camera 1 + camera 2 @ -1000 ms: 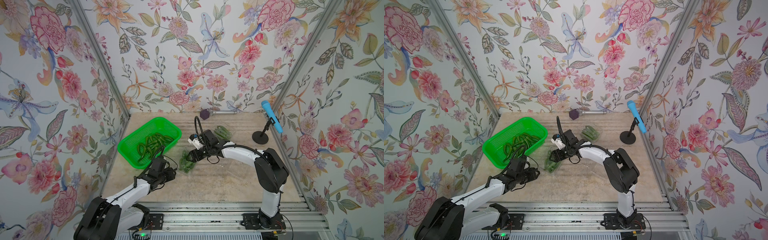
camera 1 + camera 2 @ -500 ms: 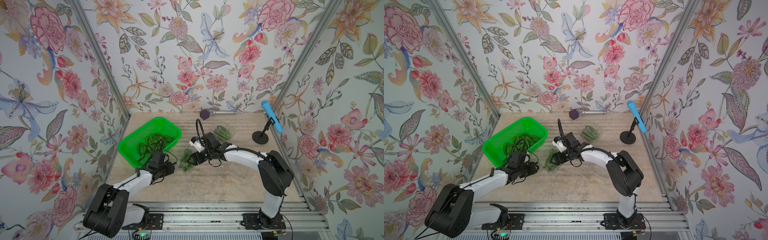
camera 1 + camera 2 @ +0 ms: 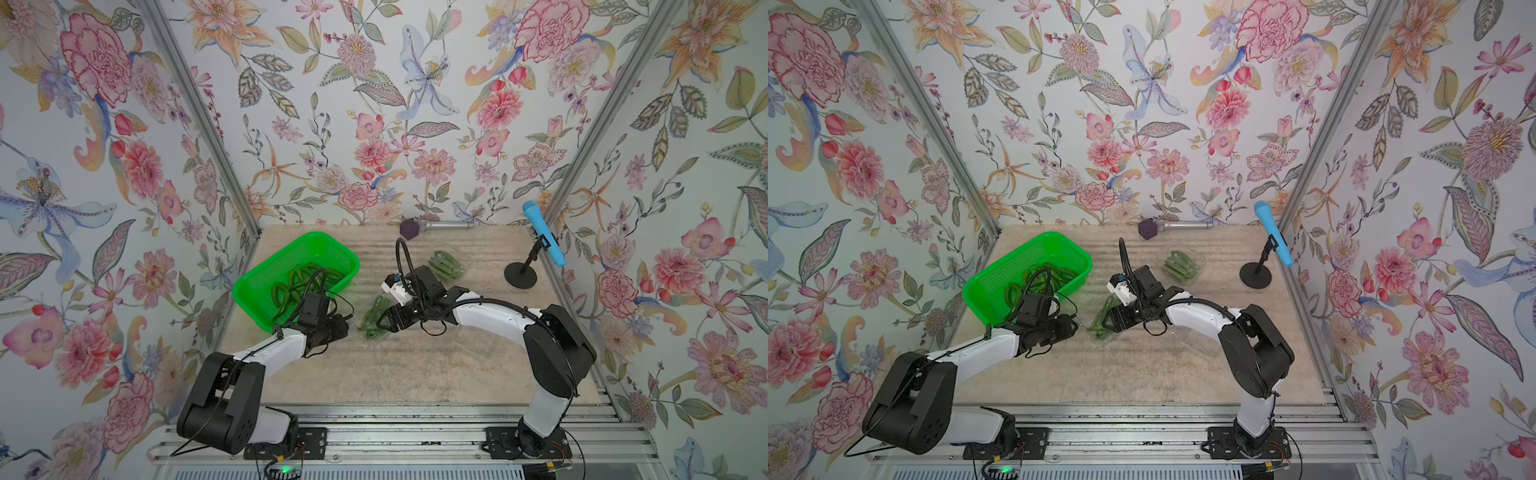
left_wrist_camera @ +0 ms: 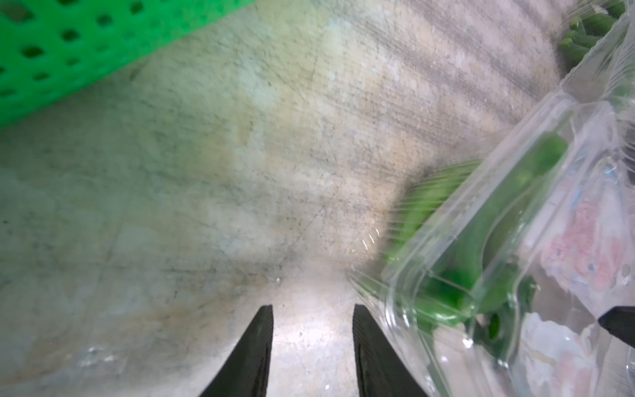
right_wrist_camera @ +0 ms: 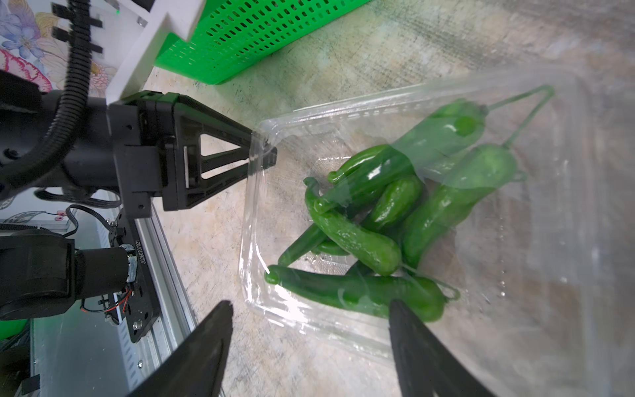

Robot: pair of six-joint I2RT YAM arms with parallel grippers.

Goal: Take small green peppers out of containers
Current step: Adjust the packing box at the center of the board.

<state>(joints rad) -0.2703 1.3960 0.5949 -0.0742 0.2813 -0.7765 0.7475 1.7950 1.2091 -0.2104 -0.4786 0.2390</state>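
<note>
A clear container [image 3: 376,318] [image 5: 251,213] holding several small green peppers [image 5: 360,240] lies mid-table, its lid partly raised. My right gripper [image 5: 309,304] [image 3: 388,322] is open, its jaws astride the container's near rim. My left gripper [image 4: 312,309] [image 3: 347,328] is open with only bare table between its fingers. Its tips meet the container's corner on the basket side, as the right wrist view shows. A second container [image 3: 446,264] with peppers sits farther back. More peppers [image 3: 299,282] lie in the green basket.
The bright green perforated basket [image 3: 266,270] [image 4: 68,51] stands at the back left, close to my left arm. A blue microphone on a black stand [image 3: 519,276] is at the back right. A purple-headed silver microphone [image 3: 449,225] lies along the back wall.
My left gripper has moved away from the front edge, up to the container's corner. The right gripper and container have barely shifted.
</note>
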